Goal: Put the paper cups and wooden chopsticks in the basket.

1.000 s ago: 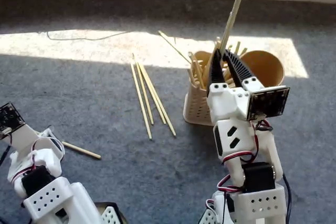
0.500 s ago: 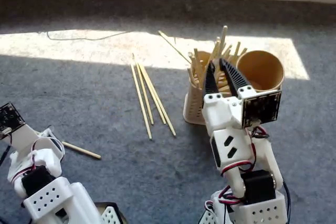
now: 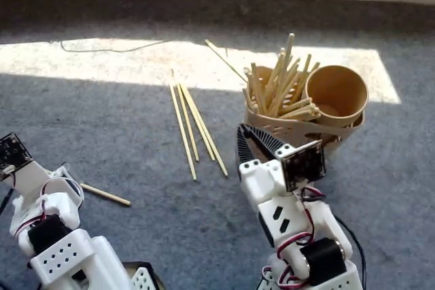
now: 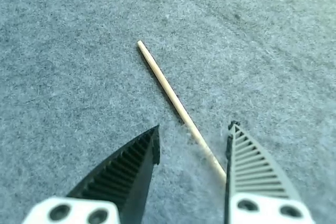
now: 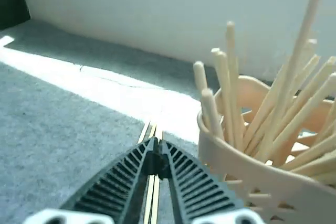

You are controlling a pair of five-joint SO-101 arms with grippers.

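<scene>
Nearest: the left gripper (image 4: 194,129) is low over the grey carpet (image 3: 122,134), jaws wide apart and holding nothing. A single chopstick (image 4: 168,90) lies flat between them, running out ahead past the tips and close to one jaw. This looks like a set-up for a pinch, with no contact yet (my read only).

Next out, the right gripper (image 5: 157,157) has its jaws pressed together with nothing in them. It is just beside the basket (image 3: 292,129), tips towards the loose chopsticks (image 3: 192,127). There are four of these, flat on the carpet, near the basket but apart from it.

The basket holds a bundle of chopsticks (image 3: 279,89) standing up and fanned out. A paper cup (image 3: 338,86) sits upright at its far side, apparently inside the rim. Farthest, one more chopstick (image 3: 224,60) lies in the sun patch. Judged mostly done: six sticks are still out.
</scene>
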